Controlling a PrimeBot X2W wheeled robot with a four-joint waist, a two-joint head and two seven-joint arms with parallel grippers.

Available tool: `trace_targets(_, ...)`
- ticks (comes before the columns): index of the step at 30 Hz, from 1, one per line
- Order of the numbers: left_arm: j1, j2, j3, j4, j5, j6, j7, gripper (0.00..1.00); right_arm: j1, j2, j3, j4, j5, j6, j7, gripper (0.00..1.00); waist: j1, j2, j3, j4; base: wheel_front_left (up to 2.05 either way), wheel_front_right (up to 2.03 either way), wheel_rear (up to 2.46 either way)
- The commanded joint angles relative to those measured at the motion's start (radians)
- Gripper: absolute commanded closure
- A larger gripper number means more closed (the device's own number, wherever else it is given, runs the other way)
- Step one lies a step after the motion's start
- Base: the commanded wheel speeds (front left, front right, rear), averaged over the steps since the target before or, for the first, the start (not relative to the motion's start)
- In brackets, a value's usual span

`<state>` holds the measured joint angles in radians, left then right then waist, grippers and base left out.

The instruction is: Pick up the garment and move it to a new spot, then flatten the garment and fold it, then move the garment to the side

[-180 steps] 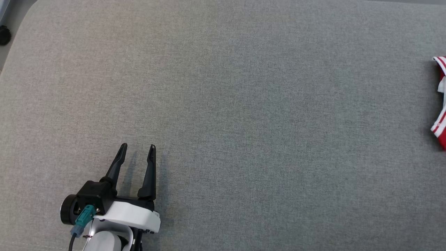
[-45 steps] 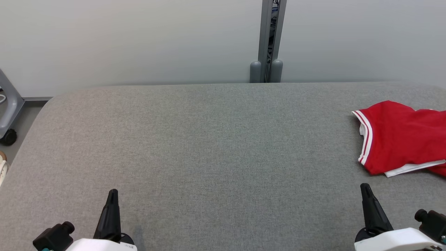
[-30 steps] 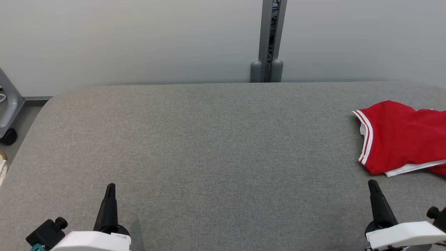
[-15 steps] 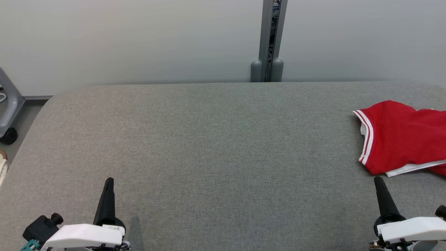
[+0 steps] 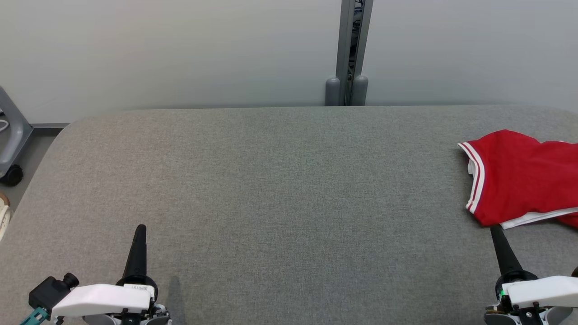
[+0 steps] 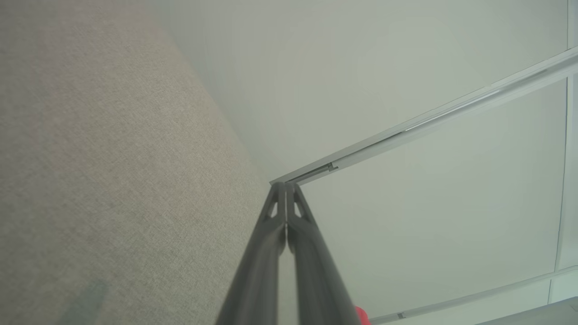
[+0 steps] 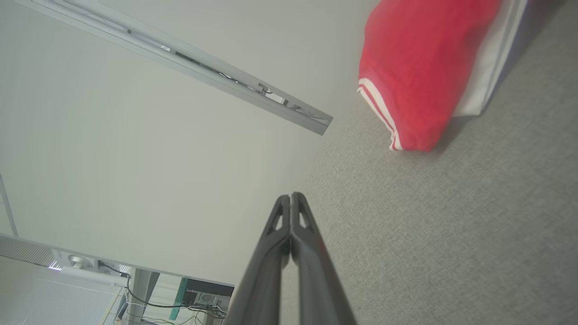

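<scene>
Table: a wide padded table [image 5: 271, 180] covered in grey woven cloth with rounded corners. It spans the head view from 9 o'clock to 3 o'clock.

Red shirt: the red shirt [image 5: 519, 176] lies bunched on the table at 3 o'clock in the head view and is cut off by the view's edge. A cuff with two white stripes faces 9 o'clock. A white hem runs along its 6 o'clock side. In the right wrist view the shirt [image 7: 415, 58] sits at 1 o'clock.

Left gripper: the left gripper [image 5: 140, 230] is at 7 o'clock in the head view and points toward 12 o'clock. It is well apart from the shirt. In its own wrist view [image 6: 285, 186] the two dark fingers press together along their length with nothing between them.

Right gripper: the right gripper [image 5: 495, 230] is at 5 o'clock in the head view. Its tip is just under the shirt's white hem. In its own wrist view [image 7: 291, 196] the fingers are closed flat against each other and empty. Bare grey cloth lies between the tips and the shirt.

Wall: a pale wall [image 5: 180, 45] rises behind the table's far edge.

Post: a grey metal post [image 5: 350, 45] stands at 12 o'clock against the wall.

Caster: a black caster [image 5: 10, 175] sits on the floor at 9 o'clock, off the table's corner.
</scene>
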<state>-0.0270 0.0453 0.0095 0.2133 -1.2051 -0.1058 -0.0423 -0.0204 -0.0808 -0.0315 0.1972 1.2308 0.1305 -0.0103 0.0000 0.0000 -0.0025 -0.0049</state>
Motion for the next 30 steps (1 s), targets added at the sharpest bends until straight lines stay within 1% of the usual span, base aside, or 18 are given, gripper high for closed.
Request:
trace_targets(1, -0.026, 0.007, 0.006, -0.005, -0.021, -0.009, 0.005, 1.00, -0.019, -0.010, -0.009, -0.007, 0.020, 0.000, 0.006, 1.00, 0.0000, 0.0000, 0.000, 0.000, 0.00, 0.00, 0.00)
trace_targets(30, -0.066, 0.008, 0.020, 0.017, -0.251, -0.020, 0.062, 1.00, -0.045, -0.006, -0.072, 0.013, 0.250, 0.000, 0.087, 1.00, 0.0000, 0.0000, 0.003, 0.003, 0.00, 0.00, 0.00)
